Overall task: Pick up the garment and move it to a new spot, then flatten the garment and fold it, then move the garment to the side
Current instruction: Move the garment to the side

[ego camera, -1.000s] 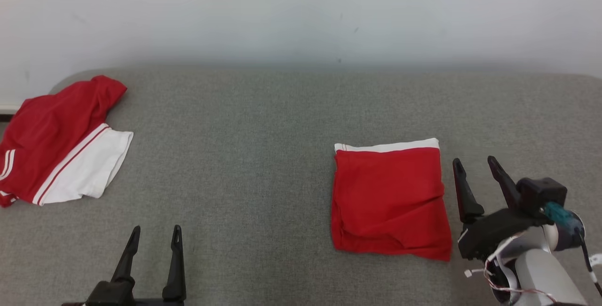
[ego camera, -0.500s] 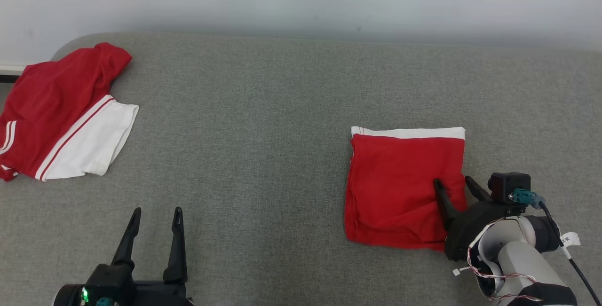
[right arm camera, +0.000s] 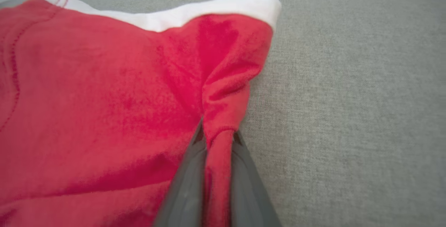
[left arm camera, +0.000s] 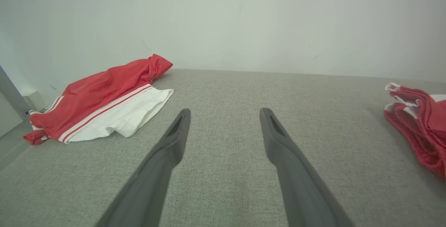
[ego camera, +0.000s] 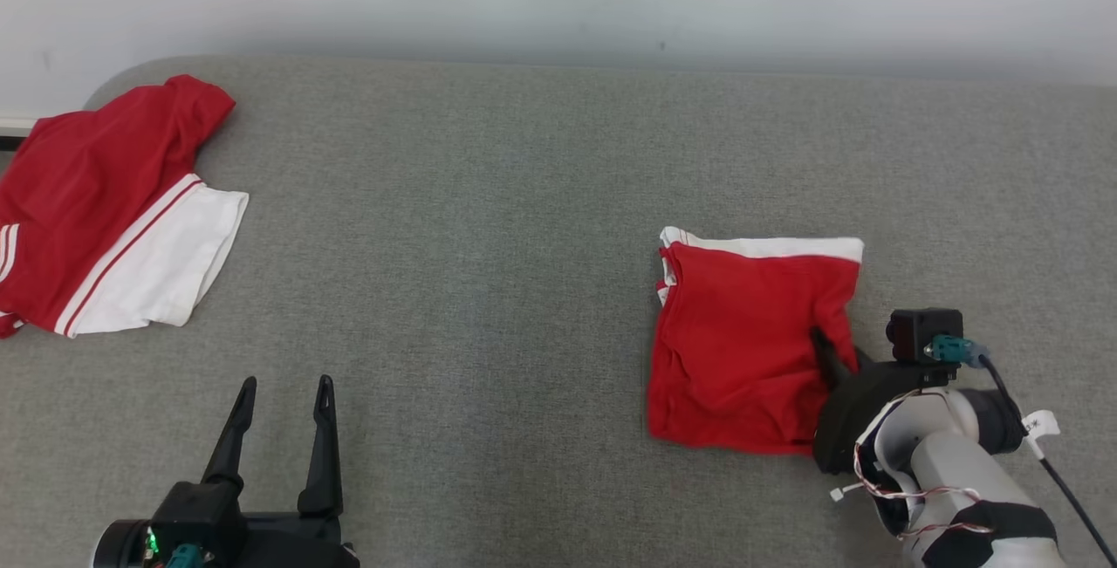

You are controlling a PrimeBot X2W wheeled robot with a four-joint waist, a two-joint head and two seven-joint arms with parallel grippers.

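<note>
Pinches bunched right edge of folded red garment point(ego camera: 742, 341) between fingers of right gripper point(right arm camera: 217, 134); cloth flat just left of it. Holds left gripper point(ego camera: 284, 389) spread wide, well left, over grey surface point(ego camera: 489, 245).

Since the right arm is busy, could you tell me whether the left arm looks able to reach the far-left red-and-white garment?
Probably yes: the left gripper is open and empty, with bare grey surface between it and the far-left garment.
</note>
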